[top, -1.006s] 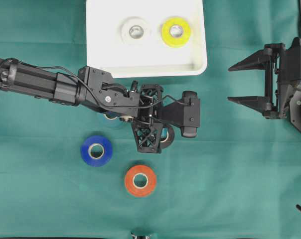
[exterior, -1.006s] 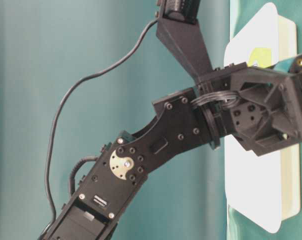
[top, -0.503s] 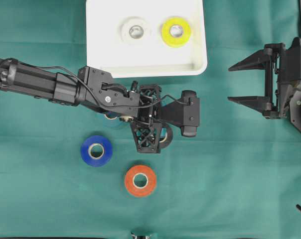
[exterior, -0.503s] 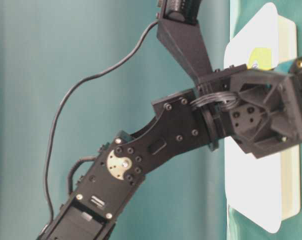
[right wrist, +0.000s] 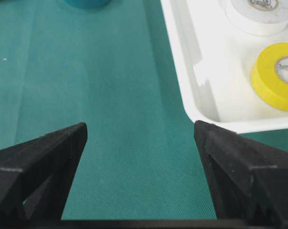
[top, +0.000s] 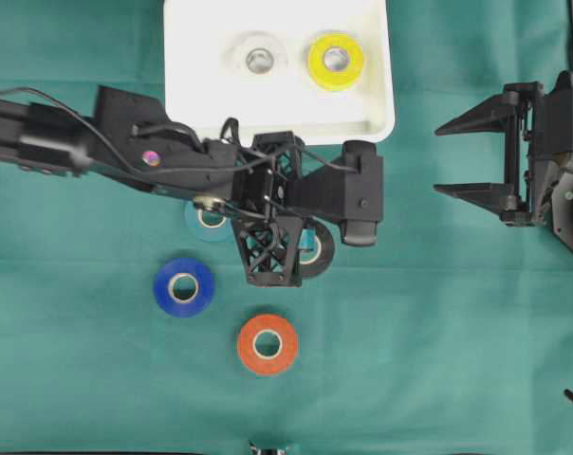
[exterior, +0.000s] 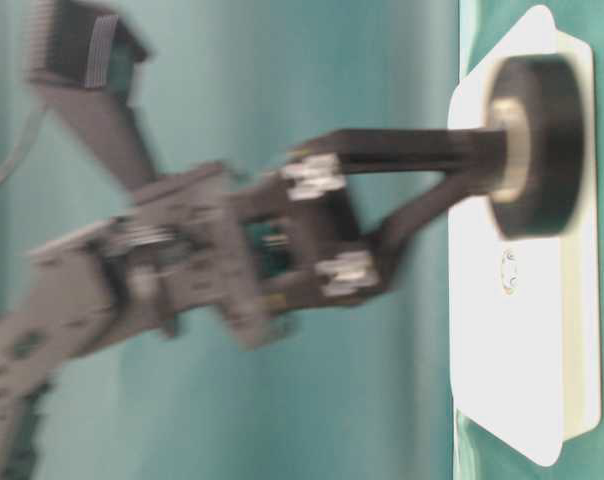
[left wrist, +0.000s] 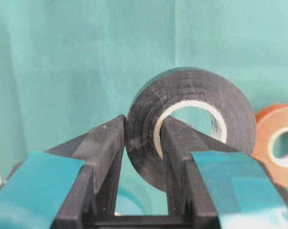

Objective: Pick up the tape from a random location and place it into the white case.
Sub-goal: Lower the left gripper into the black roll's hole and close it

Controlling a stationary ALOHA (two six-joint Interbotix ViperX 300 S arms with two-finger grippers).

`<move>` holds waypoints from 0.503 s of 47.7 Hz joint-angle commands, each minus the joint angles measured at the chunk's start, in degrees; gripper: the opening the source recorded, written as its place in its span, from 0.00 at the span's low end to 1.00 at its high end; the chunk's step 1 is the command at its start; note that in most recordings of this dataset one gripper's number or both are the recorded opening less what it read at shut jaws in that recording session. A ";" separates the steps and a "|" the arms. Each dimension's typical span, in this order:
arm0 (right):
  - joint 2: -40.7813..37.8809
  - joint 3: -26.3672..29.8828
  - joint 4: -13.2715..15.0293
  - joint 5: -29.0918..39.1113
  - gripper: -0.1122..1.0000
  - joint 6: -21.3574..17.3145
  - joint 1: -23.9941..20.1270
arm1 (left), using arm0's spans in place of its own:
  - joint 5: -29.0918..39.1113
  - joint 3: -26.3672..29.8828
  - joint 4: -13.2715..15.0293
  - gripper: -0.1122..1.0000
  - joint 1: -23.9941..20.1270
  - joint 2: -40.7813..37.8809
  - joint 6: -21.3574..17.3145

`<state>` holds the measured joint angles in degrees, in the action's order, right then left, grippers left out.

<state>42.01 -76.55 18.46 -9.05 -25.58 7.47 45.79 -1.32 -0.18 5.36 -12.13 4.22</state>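
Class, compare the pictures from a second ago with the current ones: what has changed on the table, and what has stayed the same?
The left gripper, shut on the black tape, has lifted it off the cloth; the roll now shows raised in front of the white case. The blue tape, orange tape, the white and yellow rolls in the case and the open right gripper have not moved.

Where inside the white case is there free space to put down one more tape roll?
In the white case, the left part beside the white roll and the front strip below both rolls are bare. The back right is crowded: the yellow roll sits close to the white one.
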 commanded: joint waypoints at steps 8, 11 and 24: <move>-0.09 1.41 0.09 -0.18 0.90 0.09 0.09 | 6.33 6.24 -0.18 0.27 -0.09 3.78 -0.35; -0.09 1.41 0.09 -0.09 0.90 0.09 0.09 | 7.56 7.47 -0.18 0.27 -0.09 3.96 -0.35; -0.09 1.41 0.09 0.44 0.90 0.18 0.09 | 10.28 11.43 -0.26 0.26 0.09 5.45 -0.53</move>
<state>42.01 -76.55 18.46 -8.44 -25.49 7.47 55.81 8.00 -0.26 5.36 -9.49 3.78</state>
